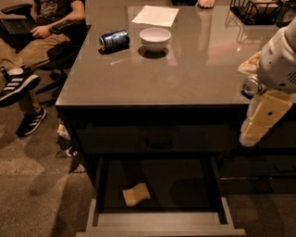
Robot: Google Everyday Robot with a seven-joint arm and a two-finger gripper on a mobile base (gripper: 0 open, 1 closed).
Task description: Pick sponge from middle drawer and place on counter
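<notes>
The pale-yellow sponge [136, 195] lies slightly bent on the dark floor of the open middle drawer [159, 221], left of its centre. The glossy grey-brown counter [185, 74] spans the top of the dark cabinetry above the drawer. My gripper [262, 116], cream coloured under a white arm housing, hangs at the right edge of the view. It is in front of the counter's front right edge, well above and to the right of the sponge. It holds nothing that I can see.
On the counter are a blue can on its side [114, 40], a white bowl [155, 38], a white paper sheet [155, 15] and a wire basket [254, 10] at the back right. A closed drawer front [159, 139] sits above the open drawer. A seated person [32, 41] is at the left.
</notes>
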